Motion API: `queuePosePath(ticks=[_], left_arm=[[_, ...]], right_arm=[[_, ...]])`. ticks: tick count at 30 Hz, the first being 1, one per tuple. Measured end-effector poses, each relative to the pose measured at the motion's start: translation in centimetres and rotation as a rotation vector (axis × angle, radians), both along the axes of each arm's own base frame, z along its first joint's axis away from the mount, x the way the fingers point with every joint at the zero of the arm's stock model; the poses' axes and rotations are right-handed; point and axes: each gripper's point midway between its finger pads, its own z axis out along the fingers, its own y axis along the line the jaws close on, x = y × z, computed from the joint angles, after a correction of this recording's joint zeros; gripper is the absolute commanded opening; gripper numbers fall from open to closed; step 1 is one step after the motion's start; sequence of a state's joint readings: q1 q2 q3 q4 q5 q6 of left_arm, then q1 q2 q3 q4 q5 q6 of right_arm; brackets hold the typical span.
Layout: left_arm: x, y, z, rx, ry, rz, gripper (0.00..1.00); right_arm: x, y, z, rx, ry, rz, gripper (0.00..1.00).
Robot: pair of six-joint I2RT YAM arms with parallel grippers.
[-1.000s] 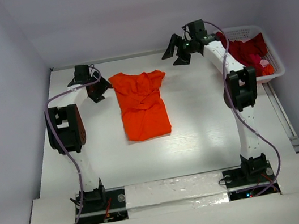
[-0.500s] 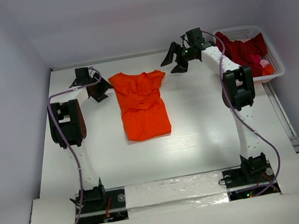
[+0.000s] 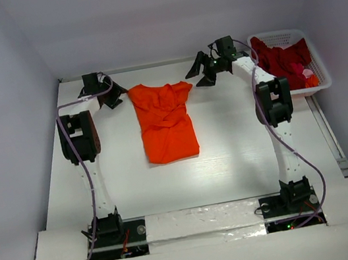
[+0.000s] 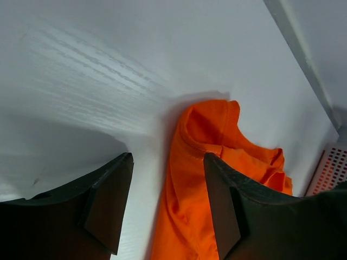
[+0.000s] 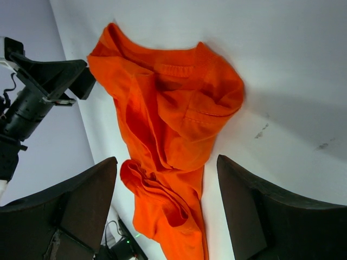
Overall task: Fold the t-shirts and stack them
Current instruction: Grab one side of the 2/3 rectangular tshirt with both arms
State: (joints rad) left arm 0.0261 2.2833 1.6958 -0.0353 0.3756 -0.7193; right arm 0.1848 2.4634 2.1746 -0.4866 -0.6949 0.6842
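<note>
My two arms are slim white links joined by chunky black motor housings [image 3: 79, 138]. A thin lilac cable [image 3: 92, 194] trails along each arm, hanging in a loose loop behind the hand. My left hand [image 3: 113, 100] and right hand [image 3: 198, 76] are matte black, with broad wedge-shaped fingers [image 4: 108, 200] that taper to blunt tips. Far back from each hand sits a black base block [image 3: 297, 195].

Crumpled orange t-shirt [image 5: 168, 135] lies bunched on the white counter [image 5: 282, 65], running from upper left to bottom centre. Right pincer [image 5: 165, 161] has its fingers spread wide at the lower corners, gripping nothing. Left pincer [image 5: 89, 76] sits upper left, beside the shirt's edge.
</note>
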Motion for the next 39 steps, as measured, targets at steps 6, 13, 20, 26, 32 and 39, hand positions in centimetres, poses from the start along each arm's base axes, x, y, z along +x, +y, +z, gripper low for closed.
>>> queuePosePath(ticks=[6, 13, 20, 26, 32, 39], left_arm=[[0.6, -0.9, 0.2, -0.061, -0.027, -0.019, 0.48], [0.5, -1.8, -0.1, -0.117, -0.036, -0.043, 0.47], [0.3, -2.2, -0.1, -0.146, -0.038, -0.050, 0.47], [0.3, -2.4, -0.1, -0.162, -0.038, -0.054, 0.47], [0.3, -2.5, -0.1, -0.163, -0.037, -0.054, 0.47], [0.2, -2.6, -0.2, -0.170, -0.041, -0.058, 0.47]], right_arm=[[-0.6, -0.1, -1.2, -0.007, 0.029, 0.002, 0.79], [-0.7, 0.2, -1.1, -0.008, 0.025, 0.010, 0.78], [-1.0, 0.7, -1.3, -0.015, 0.023, 0.023, 0.78], [-1.8, 1.1, -2.0, -0.023, 0.065, 0.028, 0.77], [-1.5, 1.2, -2.5, -0.021, 0.097, -0.007, 0.77], [-0.7, 0.9, -5.0, -0.042, 0.161, -0.071, 0.78]])
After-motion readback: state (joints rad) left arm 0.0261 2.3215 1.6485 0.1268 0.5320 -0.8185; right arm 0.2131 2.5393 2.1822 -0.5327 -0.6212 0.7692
